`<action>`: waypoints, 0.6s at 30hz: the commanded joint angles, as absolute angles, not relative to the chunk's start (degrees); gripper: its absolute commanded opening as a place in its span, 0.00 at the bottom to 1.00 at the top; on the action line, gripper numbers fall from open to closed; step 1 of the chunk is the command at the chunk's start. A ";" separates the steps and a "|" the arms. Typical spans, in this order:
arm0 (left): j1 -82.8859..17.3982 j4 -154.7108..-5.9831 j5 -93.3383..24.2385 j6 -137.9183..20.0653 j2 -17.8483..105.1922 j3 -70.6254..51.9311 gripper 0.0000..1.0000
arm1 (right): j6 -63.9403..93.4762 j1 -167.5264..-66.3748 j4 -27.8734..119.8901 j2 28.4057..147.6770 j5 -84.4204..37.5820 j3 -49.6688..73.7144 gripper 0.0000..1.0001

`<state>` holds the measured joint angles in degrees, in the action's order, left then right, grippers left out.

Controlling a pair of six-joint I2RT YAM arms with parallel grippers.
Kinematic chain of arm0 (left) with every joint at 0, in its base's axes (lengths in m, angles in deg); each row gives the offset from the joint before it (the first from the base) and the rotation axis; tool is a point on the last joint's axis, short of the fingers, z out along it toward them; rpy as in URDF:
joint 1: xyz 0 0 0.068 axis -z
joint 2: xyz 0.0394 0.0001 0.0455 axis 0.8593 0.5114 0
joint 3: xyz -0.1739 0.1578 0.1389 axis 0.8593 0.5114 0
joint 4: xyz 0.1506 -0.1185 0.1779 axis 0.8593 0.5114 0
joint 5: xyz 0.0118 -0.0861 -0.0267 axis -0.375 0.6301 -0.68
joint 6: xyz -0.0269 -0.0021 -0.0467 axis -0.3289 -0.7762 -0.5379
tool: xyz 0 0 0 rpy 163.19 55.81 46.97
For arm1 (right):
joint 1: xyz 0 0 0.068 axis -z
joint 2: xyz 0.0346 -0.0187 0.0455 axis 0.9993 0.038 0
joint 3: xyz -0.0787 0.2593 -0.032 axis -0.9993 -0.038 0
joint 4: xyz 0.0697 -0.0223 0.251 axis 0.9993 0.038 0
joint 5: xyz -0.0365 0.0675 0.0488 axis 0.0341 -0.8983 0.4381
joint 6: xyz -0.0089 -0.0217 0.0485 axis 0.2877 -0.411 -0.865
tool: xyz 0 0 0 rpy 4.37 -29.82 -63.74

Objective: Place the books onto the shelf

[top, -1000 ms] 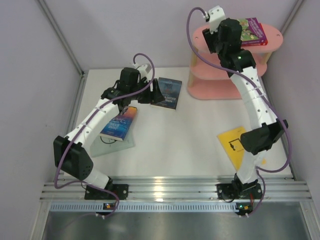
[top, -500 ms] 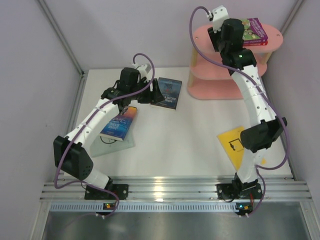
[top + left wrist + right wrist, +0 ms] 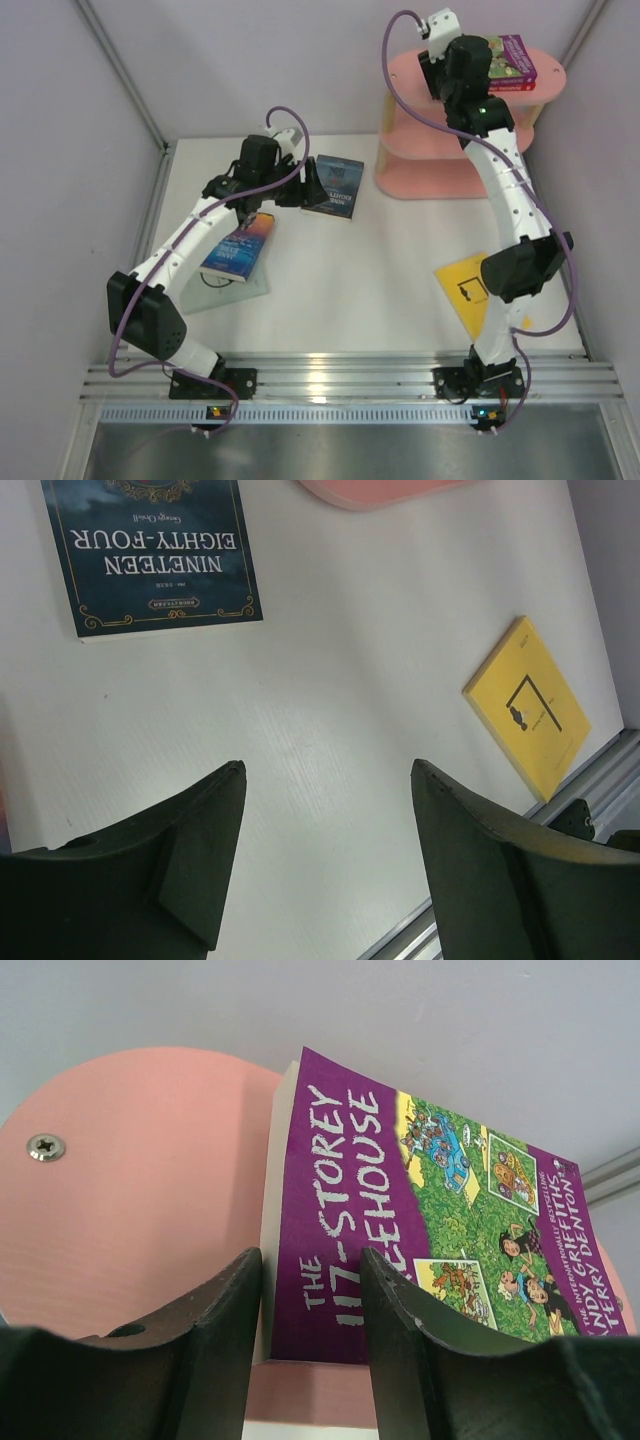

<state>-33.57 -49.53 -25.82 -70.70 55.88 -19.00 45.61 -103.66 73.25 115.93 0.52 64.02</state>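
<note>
The pink shelf (image 3: 405,75) stands at the back right. A purple-green cartoon book (image 3: 510,60) lies flat on its top board (image 3: 130,1190), over a thin red edge (image 3: 512,86). My right gripper (image 3: 310,1255) hovers open at that book's near corner (image 3: 330,1260), one finger by the page edge and one over the cover. My left gripper (image 3: 328,765) is open and holds nothing, above bare table beside the navy book (image 3: 150,555). The yellow book (image 3: 468,290) lies by the right arm's base. A blue-orange book (image 3: 240,250) rests on a pale grey-green one (image 3: 250,288) under the left arm.
Grey walls close in the table on the left, back and right. An aluminium rail (image 3: 340,375) runs along the near edge, by the arm bases. Purple cables loop off both arms. The shelf's lower boards (image 3: 420,150) jut out toward the table's middle.
My right arm has shifted right, toward the purple book on the top board, and its jaws have narrowed. The left arm and the books on the table have not moved.
</note>
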 commanded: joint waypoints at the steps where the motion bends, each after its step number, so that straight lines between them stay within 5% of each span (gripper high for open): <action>1: -33.40 -51.52 -26.46 -69.41 55.36 -19.35 0.72 | 46.02 -102.59 69.94 116.74 -0.49 66.82 0.43; 18: -33.40 -51.17 -26.64 -68.88 55.63 -19.88 0.73 | 46.81 -101.80 68.53 116.74 -2.68 65.77 0.41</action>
<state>-33.57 -49.53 -26.01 -69.87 55.92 -19.00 46.05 -102.85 71.59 116.34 -1.80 64.02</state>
